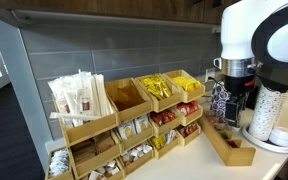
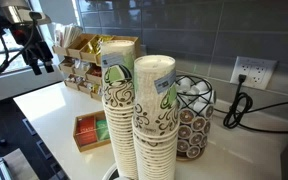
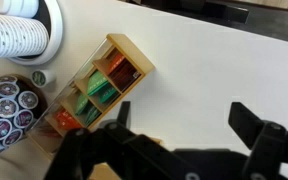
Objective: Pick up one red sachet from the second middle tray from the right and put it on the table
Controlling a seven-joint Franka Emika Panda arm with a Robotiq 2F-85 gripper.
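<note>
Sachet lies in its tray near the stacked paper cups; pincer gapes wide, empty. Best centre over that tray, descend squarely, pinch just one.

**Desk surface: items resting on it**

Pale off-white desk, smooth. The tiered wooden rack stands on it. A low wooden box lies flat just beside one end of the rack. Farther from the rack, past the box, stand stacked paper cups. A wire basket of pods stands beside the cups.
</note>
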